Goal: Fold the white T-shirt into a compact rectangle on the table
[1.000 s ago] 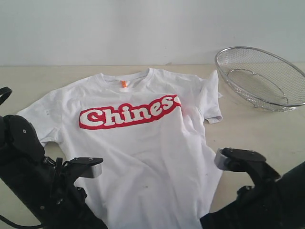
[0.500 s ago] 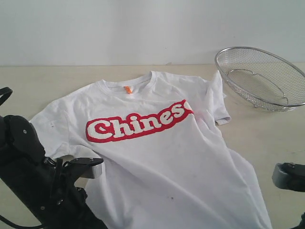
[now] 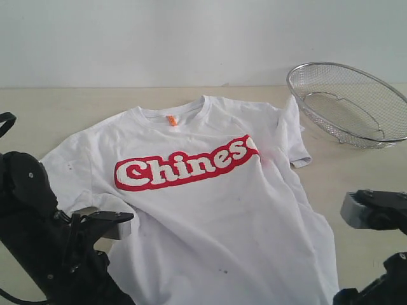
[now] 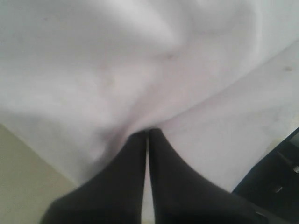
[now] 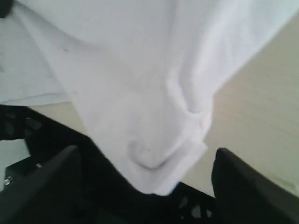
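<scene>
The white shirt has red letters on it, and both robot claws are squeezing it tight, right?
Not quite. Only the left gripper is shut on the white T-shirt. The right wrist view shows the right gripper open, with its fingers wide apart and a corner of the shirt lying loose between them. The shirt is white, but its letters are white on a red background.

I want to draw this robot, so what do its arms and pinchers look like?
The left arm and right arm are black and chunky, each with a silvery-grey block near the tip. A thin black cable loops by the left arm. The left gripper has smooth, black, tapering fingers; the right gripper has black ones too. I see no markings.
</scene>
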`<state>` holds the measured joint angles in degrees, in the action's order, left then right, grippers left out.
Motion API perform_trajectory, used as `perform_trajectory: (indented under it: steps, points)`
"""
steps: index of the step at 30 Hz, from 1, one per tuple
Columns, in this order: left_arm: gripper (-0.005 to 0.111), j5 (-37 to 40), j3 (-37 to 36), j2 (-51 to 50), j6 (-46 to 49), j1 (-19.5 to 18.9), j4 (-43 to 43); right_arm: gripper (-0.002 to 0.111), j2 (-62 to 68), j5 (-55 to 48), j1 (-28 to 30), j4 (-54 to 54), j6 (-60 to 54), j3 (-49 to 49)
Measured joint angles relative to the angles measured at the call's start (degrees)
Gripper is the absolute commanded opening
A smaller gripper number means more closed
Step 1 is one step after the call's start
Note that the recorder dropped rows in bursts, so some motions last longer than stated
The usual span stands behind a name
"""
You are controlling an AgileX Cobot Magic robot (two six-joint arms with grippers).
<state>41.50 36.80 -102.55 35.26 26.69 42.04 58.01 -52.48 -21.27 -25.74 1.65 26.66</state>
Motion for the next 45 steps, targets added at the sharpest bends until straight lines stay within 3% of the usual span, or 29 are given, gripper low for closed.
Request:
perform_trajectory:
  steps: [4,8,11,12,18,22,28,31,39,45]
  points:
    - [0.005,0.98,0.00,0.14,-1.17,-3.34,-1.63,0.056,0.00,-4.13,0.00,11.08,10.97,1.38]
    - [0.005,1.11,0.00,0.14,-1.54,-7.00,-2.07,0.039,0.00,-3.88,0.00,16.72,13.77,4.65]
    - [0.005,0.99,0.00,0.14,-1.59,-10.06,-2.00,0.006,0.00,-0.97,0.00,17.39,13.77,6.79]
    - [0.005,0.89,0.00,0.14,-1.59,-11.03,-2.10,0.000,0.00,-0.30,0.00,17.50,13.33,7.19]
    - [0.005,0.28,0.21,0.28,-2.72,-17.58,-2.10,0.000,4.64,0.14,0.00,15.48,8.80,7.53]
    - [0.005,0.76,1.94,1.32,1.17,-18.55,-1.47,0.000,10.49,1.52,0.00,10.25,1.75,7.53]
    - [0.005,3.87,4.28,9.24,9.51,-18.67,9.23,0.000,16.29,4.51,0.00,5.33,-4.48,7.53]
    - [0.005,4.46,4.38,10.53,10.10,-17.06,10.32,0.000,18.21,5.84,0.00,1.13,-8.55,6.91]
    - [0.005,4.59,4.48,5.34,10.37,-7.20,10.51,0.000,20.37,6.86,0.00,-7.06,-15.71,3.51]
    - [0.005,1.52,4.48,-0.70,10.37,-5.73,10.40,0.000,20.60,10.05,-6.31,-10.26,-18.10,2.79]
